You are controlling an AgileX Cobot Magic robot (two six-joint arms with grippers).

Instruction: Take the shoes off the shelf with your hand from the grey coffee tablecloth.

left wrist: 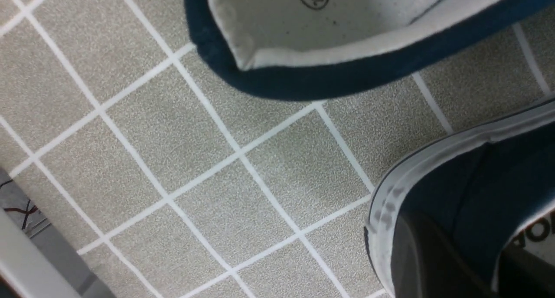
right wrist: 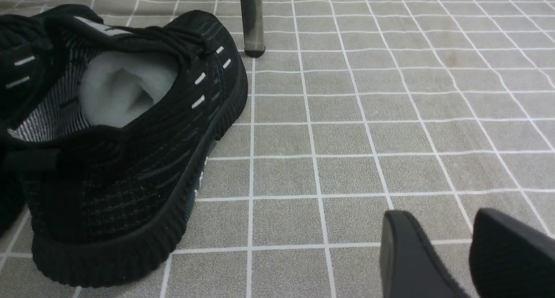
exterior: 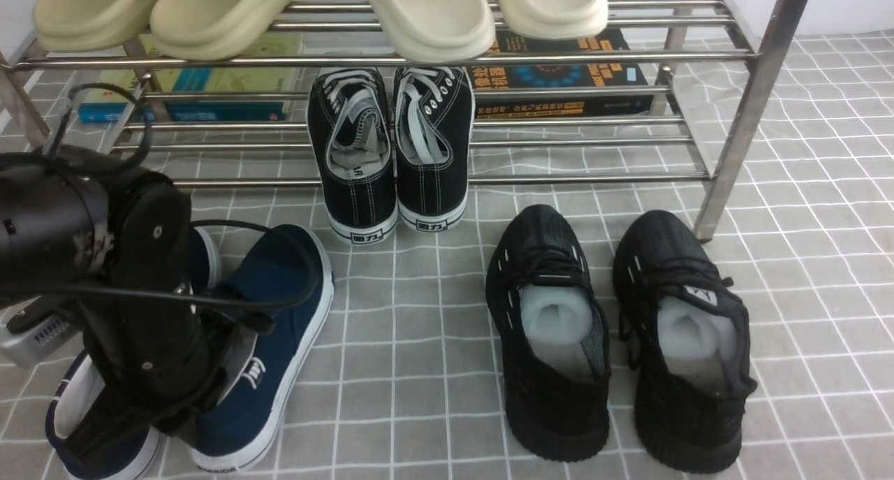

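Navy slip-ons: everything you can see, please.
The navy slip-ons are a canvas-looking pair with white rubber soles, white lining and a white tag. Both rest on the grid tablecloth, off the shelf, toes towards it, slightly apart. The left hand reaches down between them, hiding much of one shoe; whether it grips is unclear.

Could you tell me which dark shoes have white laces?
The black canvas sneakers on the steel rack; navy slip-ons have none, black knit trainers black ones.

Two navy-blue slip-ons (exterior: 269,340), two black lace-up sneakers (exterior: 391,151), two black knit trainers (exterior: 552,340) and four cream slides (exterior: 426,19) are visible, plus one steel shoe rack (exterior: 740,117).
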